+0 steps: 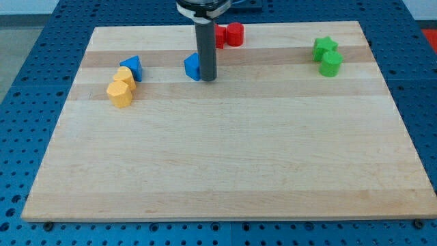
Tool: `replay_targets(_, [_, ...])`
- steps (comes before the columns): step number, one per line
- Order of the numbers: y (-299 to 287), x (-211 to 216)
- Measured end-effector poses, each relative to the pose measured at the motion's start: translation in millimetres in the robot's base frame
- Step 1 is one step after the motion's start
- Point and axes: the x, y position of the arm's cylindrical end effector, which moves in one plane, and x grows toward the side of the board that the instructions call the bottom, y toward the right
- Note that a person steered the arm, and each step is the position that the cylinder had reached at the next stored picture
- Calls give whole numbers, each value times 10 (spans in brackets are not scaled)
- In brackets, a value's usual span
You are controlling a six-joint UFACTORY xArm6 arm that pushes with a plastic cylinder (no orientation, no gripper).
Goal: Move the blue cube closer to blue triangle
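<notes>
The blue cube (192, 66) sits on the wooden board near the view's top, left of centre. My tip (207, 78) stands right against the cube's right side, and the rod hides part of the cube. The blue triangle (132, 66) lies further to the view's left, at about the same height, with a clear gap between it and the cube.
Two yellow blocks (121, 89) touch the blue triangle at its lower left. Two red blocks (231, 34) sit at the view's top just behind the rod. A green star (325, 46) and a green cylinder (331, 64) lie at the upper right. The board's (225, 164) edges border blue matting.
</notes>
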Motion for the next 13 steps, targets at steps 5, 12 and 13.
replay_targets(5, [-443,-459])
replay_targets(12, [-668,-603])
replay_targets(13, [-668,-597])
